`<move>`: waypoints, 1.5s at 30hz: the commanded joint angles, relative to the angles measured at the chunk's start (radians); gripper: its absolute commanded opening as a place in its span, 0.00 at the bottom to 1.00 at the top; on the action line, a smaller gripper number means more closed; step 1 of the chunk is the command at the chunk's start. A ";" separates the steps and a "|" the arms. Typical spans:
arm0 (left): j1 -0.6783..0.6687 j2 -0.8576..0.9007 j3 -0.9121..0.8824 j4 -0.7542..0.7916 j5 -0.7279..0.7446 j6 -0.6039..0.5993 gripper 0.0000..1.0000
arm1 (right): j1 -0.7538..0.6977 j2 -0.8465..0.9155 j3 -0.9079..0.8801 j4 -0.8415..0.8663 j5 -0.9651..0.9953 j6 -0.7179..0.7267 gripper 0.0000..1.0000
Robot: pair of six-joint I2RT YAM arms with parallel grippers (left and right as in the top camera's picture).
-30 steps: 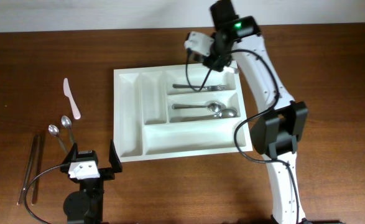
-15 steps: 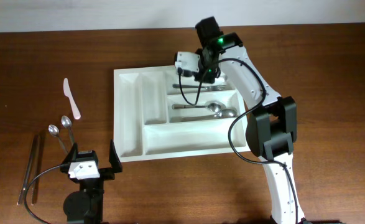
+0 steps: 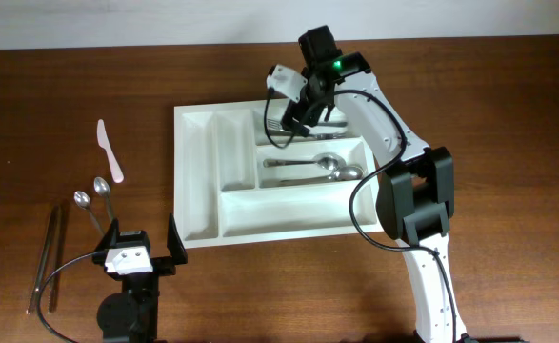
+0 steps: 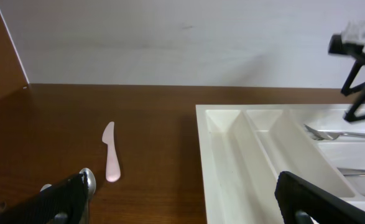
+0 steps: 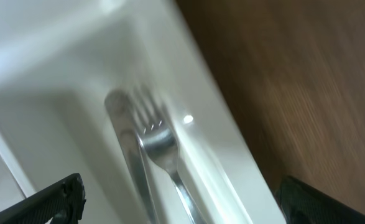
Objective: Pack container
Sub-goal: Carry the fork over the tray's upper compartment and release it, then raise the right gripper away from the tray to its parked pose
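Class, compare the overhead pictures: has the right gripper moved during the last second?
Yes. The right gripper has shifted from the container's far right corner leftward along the top compartment, and now hangs over the fork.

Glossy plastic container (image 3: 195, 181), shiny metal fork (image 5: 157, 144), wooden table (image 3: 69, 95).

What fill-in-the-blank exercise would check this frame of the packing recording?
The container holds spoons in its ___ long compartment. The right gripper hangs open above the ___. The knife on the table is ___.
Missing: middle; forks; pink.
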 commanded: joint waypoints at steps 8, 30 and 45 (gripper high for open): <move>-0.004 -0.007 -0.005 -0.002 0.011 0.012 0.99 | -0.064 -0.010 0.351 -0.285 0.048 0.444 0.99; -0.004 -0.007 -0.005 0.018 -0.079 0.013 0.99 | -0.349 -0.029 0.465 -0.653 0.556 0.788 0.99; -0.003 0.200 0.291 0.035 -0.194 0.015 0.99 | -0.385 -0.029 0.465 -0.652 0.556 0.787 0.99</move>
